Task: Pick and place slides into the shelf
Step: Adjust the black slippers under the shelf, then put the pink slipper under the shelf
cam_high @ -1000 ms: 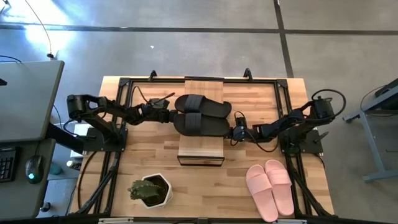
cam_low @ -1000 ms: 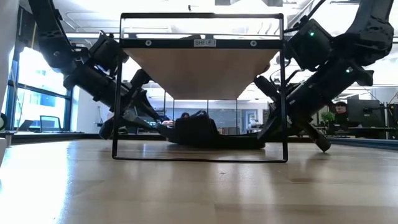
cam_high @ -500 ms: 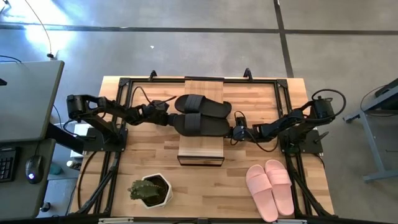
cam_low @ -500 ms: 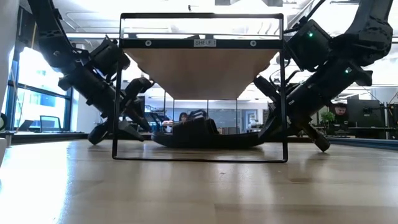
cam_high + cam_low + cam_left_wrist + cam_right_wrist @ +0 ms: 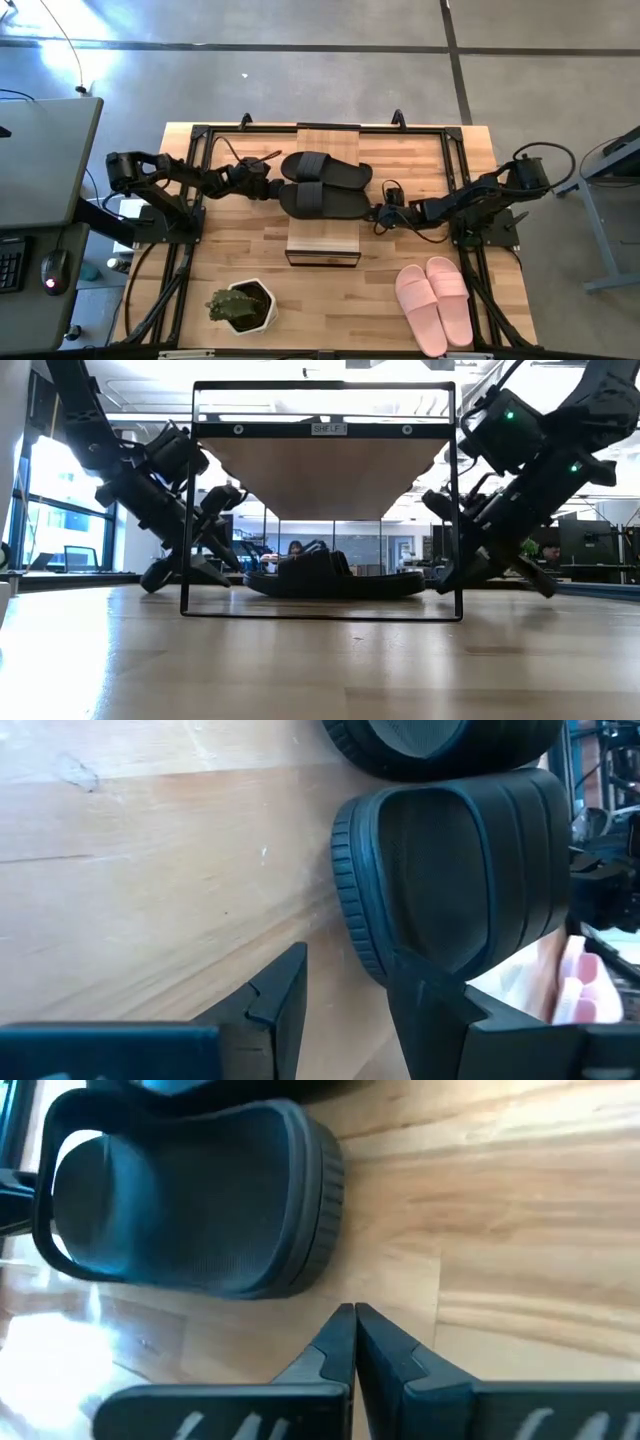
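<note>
Black slides lying under the shelf — left hand hanging apart, right hand pinched together, both flanking it — next calling for the pink pair.

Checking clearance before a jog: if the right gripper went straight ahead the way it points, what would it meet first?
Most likely the heel end of the nearer black slide. The right gripper, shut, points at it across bare table, just short of touching.
</note>
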Robot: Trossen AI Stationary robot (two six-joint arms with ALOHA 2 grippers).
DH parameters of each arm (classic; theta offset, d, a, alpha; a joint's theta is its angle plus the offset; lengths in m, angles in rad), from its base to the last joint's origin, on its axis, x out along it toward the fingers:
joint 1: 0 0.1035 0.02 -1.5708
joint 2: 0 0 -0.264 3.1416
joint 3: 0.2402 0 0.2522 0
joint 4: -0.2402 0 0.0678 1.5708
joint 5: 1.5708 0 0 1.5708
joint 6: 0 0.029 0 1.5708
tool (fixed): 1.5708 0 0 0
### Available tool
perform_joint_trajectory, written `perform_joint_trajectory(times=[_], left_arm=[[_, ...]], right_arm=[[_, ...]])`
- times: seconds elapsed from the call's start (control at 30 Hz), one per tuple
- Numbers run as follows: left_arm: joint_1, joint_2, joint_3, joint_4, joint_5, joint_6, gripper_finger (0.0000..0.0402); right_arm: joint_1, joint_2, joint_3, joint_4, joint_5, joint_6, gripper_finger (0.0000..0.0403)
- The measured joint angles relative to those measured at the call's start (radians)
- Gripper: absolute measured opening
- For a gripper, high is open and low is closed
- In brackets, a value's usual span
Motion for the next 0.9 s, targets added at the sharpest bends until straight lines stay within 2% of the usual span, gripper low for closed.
perform_joint_trajectory(times=[0.13, 0.33, 0.63, 0.9], left_arm=[[0.036, -0.006, 0.0, -0.013, 0.048, 0.015, 0.0122], [0.073, -0.081, -0.019, -0.112, 0.035, 0.085, 0.0122], [0.094, -0.309, -0.104, -0.194, 0.057, 0.114, 0.0122], [0.094, -0.535, -0.134, -0.213, 0.171, 0.08, 0.0122]], right_arm=[[0.0, -0.05, 0.001, -0.04, 0.019, 0.006, 0.0], [0.006, -0.158, 0.001, -0.211, 0.037, 0.04, 0.0], [0.078, -0.398, 0.001, -0.378, 0.035, 0.048, 0.0], [0.188, -0.698, 0.002, -0.416, -0.057, -0.135, 0.0]])
